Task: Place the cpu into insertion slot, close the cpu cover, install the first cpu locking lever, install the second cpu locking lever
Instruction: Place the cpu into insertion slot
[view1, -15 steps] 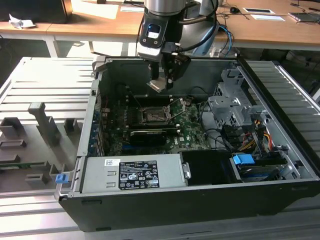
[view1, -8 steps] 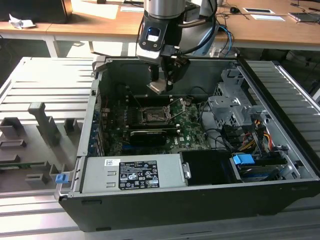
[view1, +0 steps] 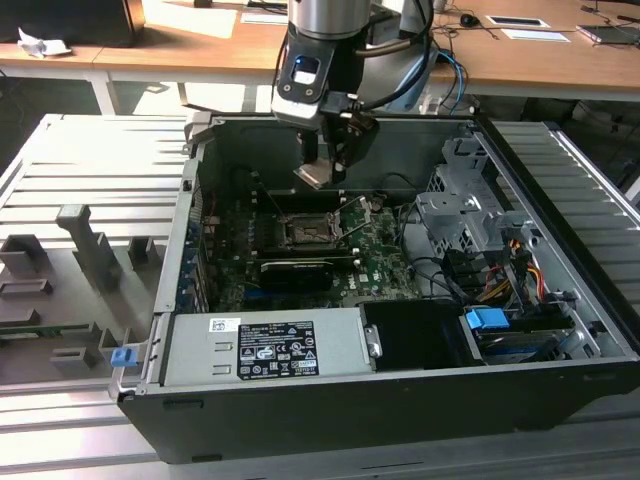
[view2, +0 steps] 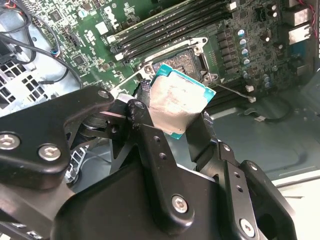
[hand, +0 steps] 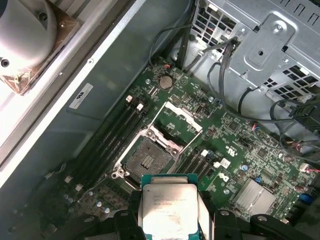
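Note:
My gripper (view1: 322, 170) is shut on the cpu (view1: 313, 176), a small silvery square chip with a teal edge. It hangs inside the open computer case, above the motherboard and a little behind the insertion slot (view1: 305, 232). In the first wrist view the cpu (hand: 169, 210) sits between two black fingers (hand: 131, 212), and the bare insertion slot (hand: 147, 160) lies just beyond it. The cpu cover (hand: 182, 116) stands swung open at the slot's right side. In the second wrist view the cpu (view2: 177, 102) partly hides the slot (view2: 187, 62). A thin locking lever (view1: 352, 225) sticks up beside the slot.
A grey power supply box (view1: 265, 345) fills the near side of the case. A long black block (view1: 297, 270) lies just in front of the slot. A metal drive cage (view1: 465, 215) and cable bundles (view1: 500, 280) crowd the exterior view's right. Memory sticks (hand: 112, 142) run beside the socket.

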